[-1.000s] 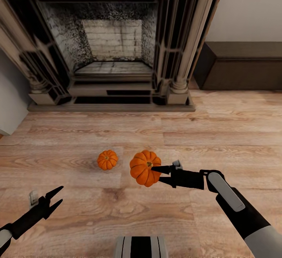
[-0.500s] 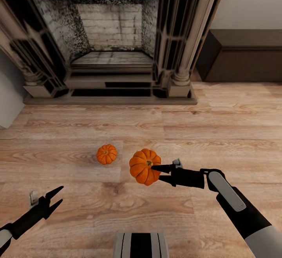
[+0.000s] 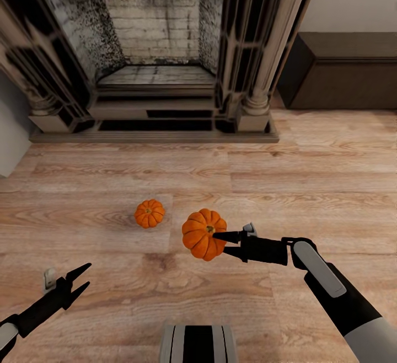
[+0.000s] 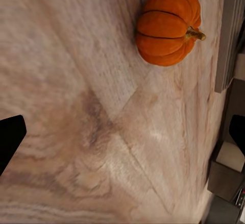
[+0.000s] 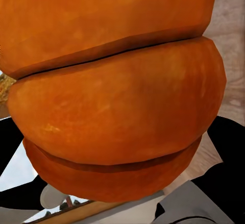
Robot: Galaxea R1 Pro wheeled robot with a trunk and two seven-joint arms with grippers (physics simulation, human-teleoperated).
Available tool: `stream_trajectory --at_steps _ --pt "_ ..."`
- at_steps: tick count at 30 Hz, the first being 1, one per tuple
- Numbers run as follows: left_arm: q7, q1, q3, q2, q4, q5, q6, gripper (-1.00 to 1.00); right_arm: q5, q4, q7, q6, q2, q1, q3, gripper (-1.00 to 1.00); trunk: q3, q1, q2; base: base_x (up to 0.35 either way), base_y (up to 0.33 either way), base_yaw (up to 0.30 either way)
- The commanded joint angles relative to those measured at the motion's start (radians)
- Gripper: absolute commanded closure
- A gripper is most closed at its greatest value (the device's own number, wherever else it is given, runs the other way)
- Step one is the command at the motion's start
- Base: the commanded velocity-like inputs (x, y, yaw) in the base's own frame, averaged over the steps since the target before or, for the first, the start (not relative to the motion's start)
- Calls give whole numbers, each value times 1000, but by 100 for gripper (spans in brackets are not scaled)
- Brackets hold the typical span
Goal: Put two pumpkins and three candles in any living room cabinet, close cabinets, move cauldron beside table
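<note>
**Mia:** What is the right gripper point(image 3: 219, 243) doing?

**Sam:** It is squeezing the big pumpkin point(image 3: 204, 234) between its two black fingers. The pumpkin is sitting right at the fingertips, up off the wood floor point(image 3: 309, 181). In the right wrist view the pumpkin point(image 5: 117, 101) is looking huge and orange, pressed close to the camera.

**Mia:** And the left gripper point(image 3: 81, 278)?

**Sam:** Its fingers are spread apart, and it is holding nothing. It is hanging low over the floor.

**Mia:** Where is the other pumpkin point(image 3: 149, 213)?

**Sam:** It is sitting on the floor, out past the left gripper's tips and a bit to their right. It is near the held pumpkin but not touching it. The left wrist view is showing it point(image 4: 167, 24) too.

**Mia:** What is behind them?

**Sam:** A fireplace point(image 3: 154, 54) is standing far ahead of both grippers. The dark brown cabinet point(image 3: 342, 71) is beside it, well past the right gripper.
</note>
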Motion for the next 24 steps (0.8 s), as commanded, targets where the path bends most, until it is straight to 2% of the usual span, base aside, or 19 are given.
stream_trajectory --at_steps 1,10,14,19,24 --pt "-1 0 2 0 0 3 9 -100 7 0 10 1 -1 -1 1 100 0 0 0 0 0 -79" --pt "-1 0 1 0 1 3 10 -100 7 2 10 0 0 -1 1 100 7 0 0 12 0 -139" --pt "-1 0 0 0 1 3 10 -100 7 1 10 0 0 -1 1 100 9 0 0 250 0 -118" --pt "-1 0 0 0 1 3 10 -100 7 0 10 0 1 -1 1 100 9 0 0 113 0 -16" --pt "0 0 0 0 1 1 9 -100 7 0 10 0 0 -1 0 100 9 0 0 254 0 -1"
